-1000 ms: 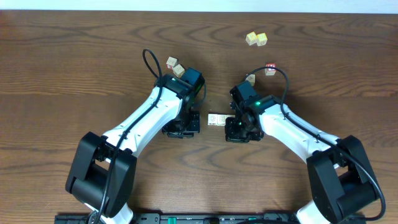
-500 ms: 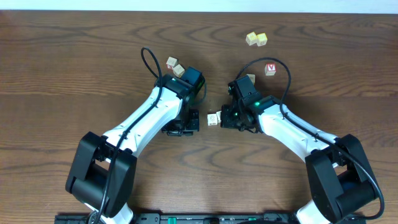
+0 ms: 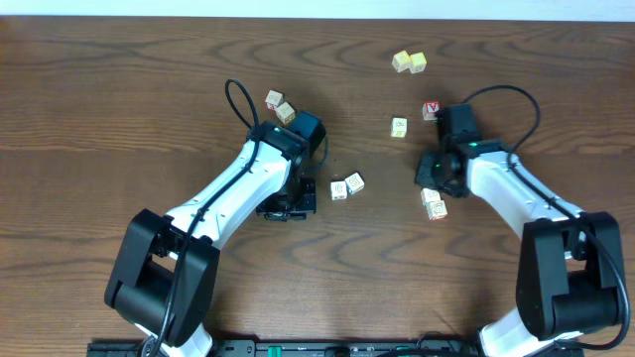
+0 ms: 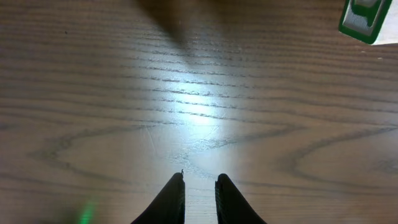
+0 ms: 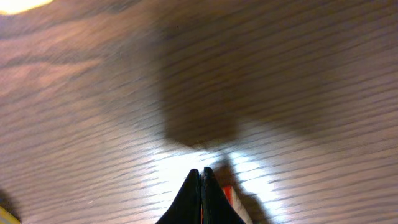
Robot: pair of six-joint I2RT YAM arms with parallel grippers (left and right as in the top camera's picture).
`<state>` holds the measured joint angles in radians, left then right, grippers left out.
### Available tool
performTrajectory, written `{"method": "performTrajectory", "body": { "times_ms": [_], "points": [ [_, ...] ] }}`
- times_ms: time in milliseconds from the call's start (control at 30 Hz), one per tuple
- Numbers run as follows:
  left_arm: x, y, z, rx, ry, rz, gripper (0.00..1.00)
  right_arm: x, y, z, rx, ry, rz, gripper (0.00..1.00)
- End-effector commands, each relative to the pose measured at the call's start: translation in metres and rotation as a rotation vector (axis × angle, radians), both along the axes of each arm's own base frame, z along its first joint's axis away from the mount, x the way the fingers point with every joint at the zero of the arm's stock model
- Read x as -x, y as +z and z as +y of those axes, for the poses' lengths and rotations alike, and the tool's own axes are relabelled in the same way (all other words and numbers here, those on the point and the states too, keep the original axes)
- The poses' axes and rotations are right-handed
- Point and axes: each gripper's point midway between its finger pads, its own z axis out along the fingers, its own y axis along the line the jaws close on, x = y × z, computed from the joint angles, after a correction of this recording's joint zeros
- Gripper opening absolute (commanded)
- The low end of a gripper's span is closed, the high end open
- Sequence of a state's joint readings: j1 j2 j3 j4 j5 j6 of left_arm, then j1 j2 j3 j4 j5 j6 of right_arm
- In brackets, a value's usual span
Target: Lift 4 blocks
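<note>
Overhead: blocks in four pairs on a brown wood-grain table (image 3: 119, 89). Centre pair (image 3: 346, 186) sat touching, its row slanting up to the right, just right of the left arm (image 3: 238, 188). Right pair (image 3: 434, 204) sat touching, its row slanting down to the right, just beside the right arm (image 3: 501, 188) tip. All were flat on the table, faces skewed to its edges; cubes, so no long axis of their own. Two lone cubes lay farther up. Pale strip (image 3: 317, 8) ran past the far edge.

Left wrist: left gripper (image 4: 199, 186) had a narrow gap, nothing in it, over bare wood.

Right wrist: right gripper (image 5: 201, 183) was pressed closed, empty; blurred.
</note>
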<state>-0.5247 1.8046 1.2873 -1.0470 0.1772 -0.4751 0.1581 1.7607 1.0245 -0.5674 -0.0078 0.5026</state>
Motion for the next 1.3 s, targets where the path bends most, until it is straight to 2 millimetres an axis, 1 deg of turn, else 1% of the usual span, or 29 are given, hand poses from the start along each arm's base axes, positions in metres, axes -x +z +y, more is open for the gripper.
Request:
{"method": "performTrajectory", "body": {
  "times_ms": [0,33,67,100,133,167,200,233,300,367,400,433,467,533,567,600,633,700,733,767,833,867,900,967,1000,1033,1167,1200,1267],
  "points": [
    [0.000,-0.004,-0.002,0.016,-0.009,0.002,0.21,-0.002,0.010,0.029,-0.215,0.145,-0.003,0.08],
    [-0.001,-0.003,-0.009,0.054,-0.040,0.001,0.23,-0.004,0.016,0.036,-0.261,0.180,-0.013,0.11],
    [0.000,-0.002,-0.018,0.112,-0.082,0.006,0.25,-0.007,0.027,0.051,-0.334,0.241,-0.031,0.17],
    [0.001,-0.001,-0.023,0.144,-0.102,0.009,0.27,-0.008,0.033,0.057,-0.365,0.266,-0.040,0.21],
    [0.002,0.002,-0.034,0.212,-0.135,0.013,0.32,-0.011,0.045,0.069,-0.421,0.314,-0.059,0.37],
    [0.002,0.004,-0.042,0.259,-0.153,0.013,0.37,-0.013,0.053,0.077,-0.448,0.340,-0.070,0.59],
    [0.001,0.005,-0.049,0.299,-0.162,0.010,0.40,-0.014,0.058,0.082,-0.457,0.354,-0.075,0.70],
    [0.000,0.006,-0.054,0.318,-0.166,0.000,0.43,-0.014,0.061,0.086,-0.456,0.364,-0.077,0.75],
    [-0.002,0.005,-0.063,0.344,-0.180,-0.019,0.46,-0.014,0.062,0.095,-0.444,0.390,-0.084,0.76],
    [-0.001,0.005,-0.075,0.358,-0.204,-0.039,0.46,-0.012,0.054,0.098,-0.375,0.376,-0.065,0.85],
    [0.000,0.005,-0.079,0.363,-0.218,-0.046,0.45,-0.011,0.050,0.096,-0.329,0.352,-0.055,0.85],
    [0.001,0.005,-0.085,0.365,-0.227,-0.056,0.41,-0.011,0.043,0.086,-0.244,0.285,-0.036,0.87],
    [0.001,0.003,-0.091,0.353,-0.211,-0.066,0.37,-0.010,0.040,0.081,-0.210,0.252,-0.026,0.86],
    [-0.003,-0.007,-0.090,0.281,-0.141,-0.084,0.30,-0.008,0.036,0.066,-0.149,0.192,-0.005,0.81],
    [-0.004,-0.010,-0.089,0.262,-0.127,-0.088,0.29,-0.008,0.035,0.062,-0.138,0.182,0.000,0.79],
    [-0.005,-0.021,-0.090,0.233,-0.114,-0.088,0.28,-0.006,0.033,0.048,-0.115,0.151,0.021,0.75],
    [-0.005,-0.028,-0.092,0.228,-0.117,-0.078,0.27,-0.004,0.032,0.041,-0.107,0.133,0.034,0.74],
    [-0.002,-0.045,-0.093,0.214,-0.119,-0.044,0.25,0.003,0.029,0.020,-0.096,0.079,0.078,0.73],
    [-0.001,-0.050,-0.093,0.206,-0.119,-0.033,0.24,0.004,0.029,0.015,-0.096,0.067,0.088,0.73],
    [0.000,-0.058,-0.091,0.193,-0.117,-0.015,0.24,0.009,0.027,0.003,-0.089,0.058,0.115,0.73],
    [0.001,-0.066,-0.089,0.181,-0.111,0.000,0.24,0.016,0.026,-0.009,-0.080,0.064,0.142,0.73],
    [0.000,-0.067,-0.088,0.180,-0.108,0.000,0.25,0.019,0.026,-0.014,-0.076,0.058,0.156,0.75],
    [-0.003,-0.069,-0.087,0.176,-0.105,-0.008,0.30,0.023,0.025,-0.021,-0.064,0.040,0.177,0.76],
    [-0.008,-0.070,-0.083,0.160,-0.098,-0.025,0.31,0.025,0.024,-0.026,-0.056,0.043,0.186,0.77],
    [-0.015,-0.071,-0.075,0.133,-0.086,-0.047,0.31,0.025,0.024,-0.026,-0.054,0.060,0.184,0.77],
    [-0.018,-0.071,-0.072,0.123,-0.081,-0.054,0.31,0.025,0.024,-0.026,-0.054,0.061,0.184,0.77],
    [-0.032,-0.072,-0.054,0.107,-0.026,-0.064,0.32,0.027,0.024,-0.014,-0.083,0.089,0.187,0.75],
    [-0.038,-0.071,-0.046,0.110,0.003,-0.064,0.33,0.028,0.023,-0.009,-0.085,0.102,0.187,0.75],
    [-0.046,-0.065,-0.036,0.151,0.048,-0.054,0.33,0.030,0.020,-0.002,-0.078,0.124,0.186,0.75]
  ]
}}
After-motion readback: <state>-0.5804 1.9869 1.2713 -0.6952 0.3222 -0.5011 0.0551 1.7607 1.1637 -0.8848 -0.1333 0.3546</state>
